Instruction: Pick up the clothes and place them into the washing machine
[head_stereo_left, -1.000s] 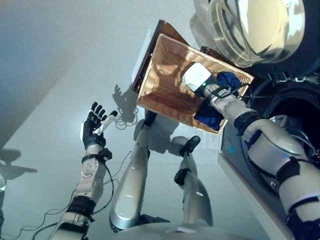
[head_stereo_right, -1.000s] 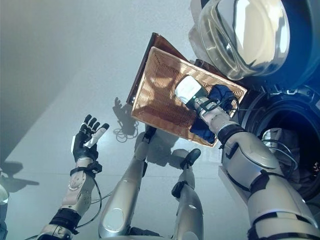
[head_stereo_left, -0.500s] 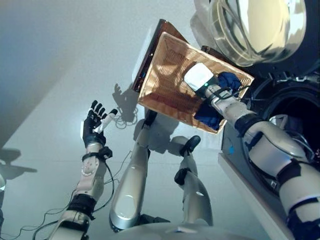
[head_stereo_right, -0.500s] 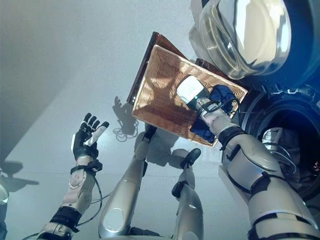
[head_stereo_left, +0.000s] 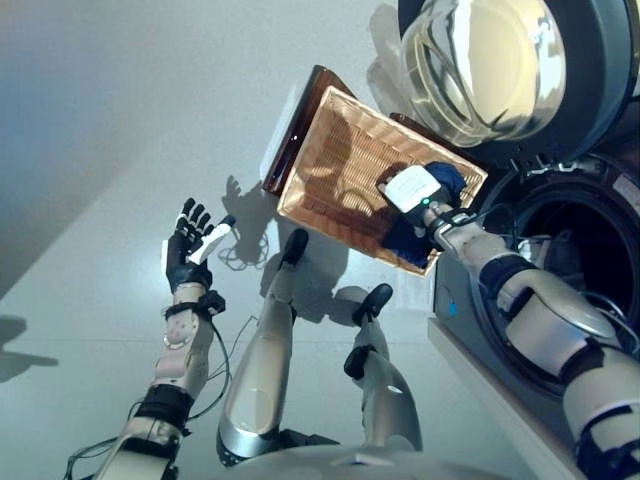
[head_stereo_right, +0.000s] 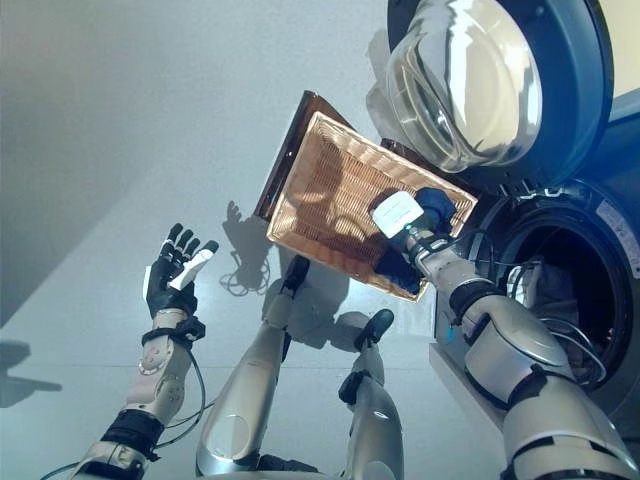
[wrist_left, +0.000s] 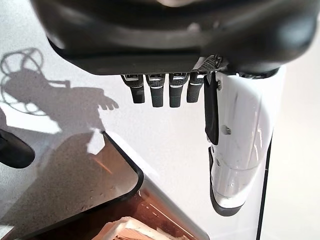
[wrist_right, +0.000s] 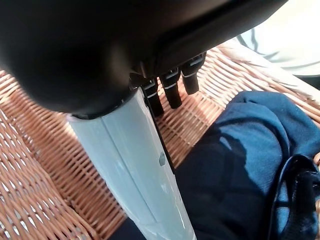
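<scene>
A wicker basket (head_stereo_left: 335, 165) rests raised above the floor beside the washing machine (head_stereo_left: 600, 150). Its round glass door (head_stereo_left: 480, 60) stands open over the dark drum opening (head_stereo_left: 575, 235). Dark blue clothes (head_stereo_left: 455, 180) are bunched in the basket's corner nearest the machine. My right hand (head_stereo_left: 412, 188), with a white thumb cover, reaches into the basket. In the right wrist view its fingers (wrist_right: 172, 90) are straight over the wicker, beside the blue clothes (wrist_right: 250, 150), holding nothing. My left hand (head_stereo_left: 188, 248) is raised over the floor at the left, open and holding nothing.
A dark brown board (head_stereo_left: 290, 135) sticks out from under the basket's far side, and its rounded corner (wrist_left: 75, 200) shows in the left wrist view. Some pale cloth (head_stereo_right: 535, 285) lies inside the drum. Bare grey floor (head_stereo_left: 120, 130) spreads to the left.
The whole view has shifted, so the camera has moved. Within the basket my right hand has slid a little nearer the blue clothes. The left hand holds the same pose.
</scene>
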